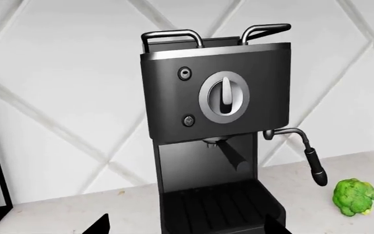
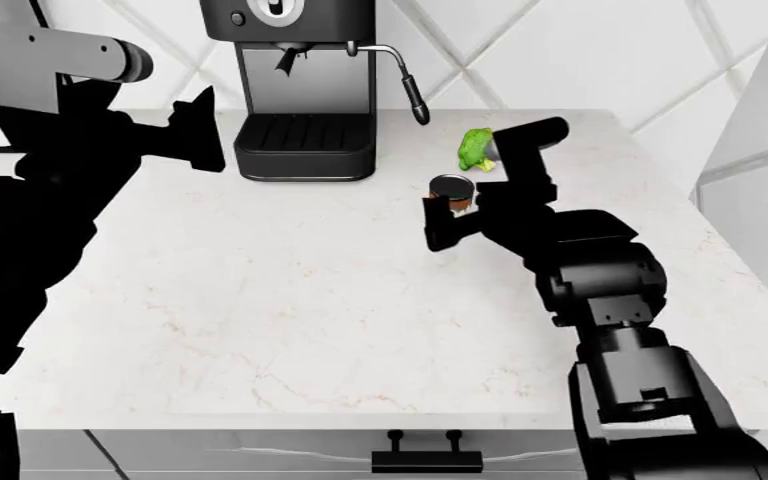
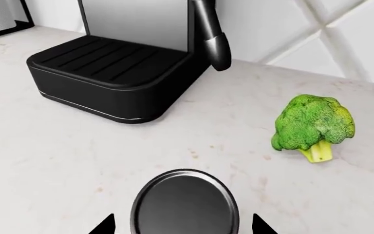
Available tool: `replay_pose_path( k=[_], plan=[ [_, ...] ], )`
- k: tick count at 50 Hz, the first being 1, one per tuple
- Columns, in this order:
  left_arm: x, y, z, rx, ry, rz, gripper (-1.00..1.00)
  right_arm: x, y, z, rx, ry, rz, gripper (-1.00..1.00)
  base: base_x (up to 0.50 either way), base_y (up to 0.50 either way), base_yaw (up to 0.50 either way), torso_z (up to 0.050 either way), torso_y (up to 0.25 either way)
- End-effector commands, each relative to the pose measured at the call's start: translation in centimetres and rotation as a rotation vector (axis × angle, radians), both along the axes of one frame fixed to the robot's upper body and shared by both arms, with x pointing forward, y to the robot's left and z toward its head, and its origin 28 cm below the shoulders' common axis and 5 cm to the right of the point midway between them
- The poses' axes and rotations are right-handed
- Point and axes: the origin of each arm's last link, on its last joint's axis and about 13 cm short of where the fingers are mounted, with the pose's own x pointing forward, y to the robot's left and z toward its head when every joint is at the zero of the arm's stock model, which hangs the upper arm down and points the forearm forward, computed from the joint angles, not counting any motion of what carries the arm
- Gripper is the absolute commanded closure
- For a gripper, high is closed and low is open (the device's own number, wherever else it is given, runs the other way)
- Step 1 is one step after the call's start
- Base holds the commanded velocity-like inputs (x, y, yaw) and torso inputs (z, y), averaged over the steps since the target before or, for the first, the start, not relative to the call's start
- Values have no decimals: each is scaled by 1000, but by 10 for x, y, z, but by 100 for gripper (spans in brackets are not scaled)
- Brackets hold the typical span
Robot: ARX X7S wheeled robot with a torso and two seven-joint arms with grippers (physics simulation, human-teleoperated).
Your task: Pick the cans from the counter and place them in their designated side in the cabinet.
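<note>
Your counter (image 2: pixel 291 330): broad white slab, faint veining, matte. Espresso machine (image 2: pixel 301 90) at 12 o'clock: boxy, black, ribbed drip tray. Broccoli (image 2: pixel 474 148) at 1 o'clock: bumpy green. Can (image 2: pixel 452 192) beside it: small cylinder, dark glossy lid. Your right gripper (image 2: pixel 458 205) angled down, jaws spread, straddling can. Left gripper (image 2: pixel 201 130) raised facing machine; jaw state unclear.

I can read no text, label, brand or number anywhere. The espresso machine (image 1: pixel 216 131) at my twelve o'clock shows only a plain dial and two unmarked buttons; the can (image 3: pixel 185 204) lid is blank.
</note>
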Motion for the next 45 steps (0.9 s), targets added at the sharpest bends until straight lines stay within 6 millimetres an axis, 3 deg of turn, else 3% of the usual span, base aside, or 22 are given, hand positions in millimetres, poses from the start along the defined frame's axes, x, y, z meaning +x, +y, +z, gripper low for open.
replay_pose_path(
  k=[1, 23, 24, 31, 36, 45],
  plan=[
    [0, 0, 0, 0, 0, 2, -100, 7, 2, -2, 6, 10, 9, -100, 0, 0, 0, 0, 0],
    [-1, 2, 2, -6, -6, 8, -100, 15, 16, 0, 18, 17, 53, -100, 0, 0, 0, 0, 0],
    [-1, 2, 2, -6, -6, 8, -100, 15, 16, -1, 18, 19, 53, 100, 0, 0, 0, 0, 0],
    [-3, 2, 2, -8, -6, 7, -100, 15, 13, 1, 23, 21, 38, 100, 0, 0, 0, 0, 0],
    [-2, 1, 3, -10, -12, 4, -100, 6, 3, 17, 13, -10, -21, 100, 0, 0, 0, 0, 0],
    [-1, 2, 12, -1, -97, 74, -100, -36, -30, 128, 72, -180, -120, 100, 0, 0, 0, 0, 0]
  ],
)
